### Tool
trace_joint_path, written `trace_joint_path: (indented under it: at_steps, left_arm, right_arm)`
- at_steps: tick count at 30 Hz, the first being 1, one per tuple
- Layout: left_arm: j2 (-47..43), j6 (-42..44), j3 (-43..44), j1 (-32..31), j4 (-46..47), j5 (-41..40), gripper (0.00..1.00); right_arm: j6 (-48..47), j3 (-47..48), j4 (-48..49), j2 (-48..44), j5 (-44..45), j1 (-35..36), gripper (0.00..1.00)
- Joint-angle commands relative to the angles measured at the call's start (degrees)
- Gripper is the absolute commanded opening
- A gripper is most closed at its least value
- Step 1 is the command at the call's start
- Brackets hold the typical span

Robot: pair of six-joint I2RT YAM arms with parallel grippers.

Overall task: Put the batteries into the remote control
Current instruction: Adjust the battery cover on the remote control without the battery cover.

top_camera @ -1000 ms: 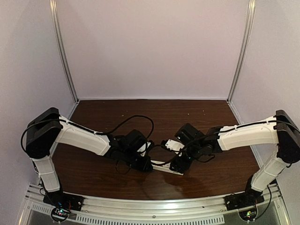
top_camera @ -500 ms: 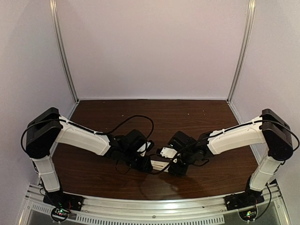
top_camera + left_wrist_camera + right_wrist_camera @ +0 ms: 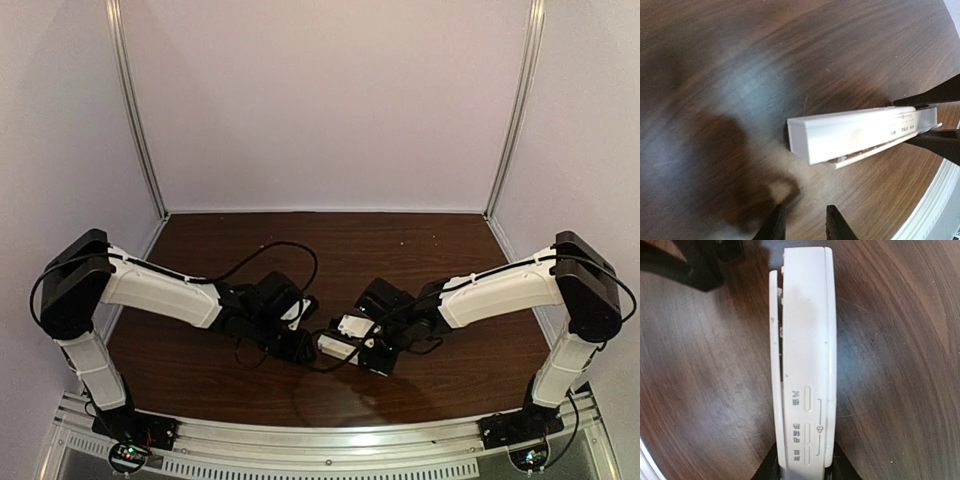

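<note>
**White remote control pinched by right gripper, left gripper drawn off**

White plastic remote control (image 3: 807, 365) sits at mid-table, near the front edge, between the two wrists. The right gripper (image 3: 805, 467) is closed on its button end, one black finger pressed to each long side. A thin side panel (image 3: 774, 365) stands slightly ajar along the remote's left flank in the right wrist view. Cannot tell whether the body rests on the dark wood table (image 3: 715, 75) or hangs just above it; a shadow lies close beneath.

The left gripper (image 3: 805, 225) holds nothing. Its fingertips stand a narrow gap apart, short of the remote's blunt free end and not touching it.

Changes since a second ago:
- The right arm (image 3: 500, 290) has swung inward, its elbow now further left.
- Its jaws, then wide, have come together on the remote.
- The left arm (image 3: 160, 290) has pulled back leftward, and its gripper is off the end of the remote it was at.
- The remote has shifted a little left.
</note>
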Motion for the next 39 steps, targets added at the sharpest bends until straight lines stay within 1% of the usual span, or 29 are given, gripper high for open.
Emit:
trace_joint_path:
  at_steps: [1,3,6,9,11,13,14,16,18,20,22,24,27,29,33,36,39]
  left_arm:
    - [-8.4,2.6,-2.7,2.1,-1.7,-2.7,0.33]
    - [-12.8,3.1,-4.7,3.7,-1.5,-3.6,0.38]
    - [-21.4,5.3,-8.9,5.0,-0.3,-8.8,0.51]
    - [-32.0,9.2,-14.2,5.0,5.4,-14.0,0.62]
    - [-39.1,12.9,-18.6,4.9,11.0,-14.8,0.65]
    - [-45.2,16.9,-22.6,4.8,14.9,-15.1,0.66]
    - [-48.3,20.0,-23.9,4.8,15.7,-14.8,0.66]
    - [-50.9,23.8,-25.5,4.5,15.5,-14.0,0.64]
    - [-51.0,27.9,-25.5,3.3,13.2,-12.0,0.6]
    - [-49.5,32.6,-24.1,0.9,9.4,-12.0,0.57]
    - [-47.2,36.6,-22.5,-2.1,5.2,-12.9,0.54]
    - [-44.9,39.9,-21.4,-5.1,3.0,-12.9,0.52]
    - [-43.3,44.3,-20.1,-8.4,-0.7,-14.3,0.5]
    - [-44.5,46.7,-20.5,-9.1,-1.6,-13.2,0.51]
    - [-44.6,53.6,-20.6,-9.8,-1.5,-5.4,0.52]
    - [-39.9,58.7,-19.0,-9.9,-0.6,-3.2,0.53]
    - [-33.0,63.5,-15.5,-10.1,-2.7,-3.1,0.54]
  right_arm:
    - [1.8,1.5,-2.3,0.7,-5.6,0.1,0.13]
    - [2.8,1.9,-2.6,0.2,-8.6,-0.1,0.11]
    - [4.7,2.1,-1.9,-0.9,-16.5,-0.8,0.1]
    - [7.7,2.4,-0.6,-0.8,-24.9,-1.7,0.09]
    - [8.5,3.3,-0.8,0.5,-30.2,-2.2,0.08]
    - [8.6,4.1,-1.3,2.3,-34.5,-2.6,0.09]
    - [8.8,4.3,-1.2,3.2,-36.5,-2.8,0.1]
    - [8.8,4.8,-1.4,5.3,-39.8,-3.8,0.1]
    - [8.9,4.9,-1.0,7.6,-42.7,-5.0,0.1]
    - [9.4,4.7,0.1,9.3,-45.3,-6.5,0.1]
    - [9.3,4.6,0.6,11.2,-48.5,-8.1,0.1]
    - [8.8,5.0,0.2,13.3,-51.1,-9.3,0.11]
    - [7.3,5.6,-1.0,15.7,-53.4,-10.4,0.14]
    - [6.3,6.5,-2.7,17.5,-55.3,-10.8,0.18]
    - [3.1,8.1,-5.1,20.5,-55.7,-11.3,0.21]
    - [2.2,9.8,-6.9,22.5,-55.6,-11.8,0.22]
    - [0.3,11.2,-8.8,24.2,-56.5,-12.2,0.26]
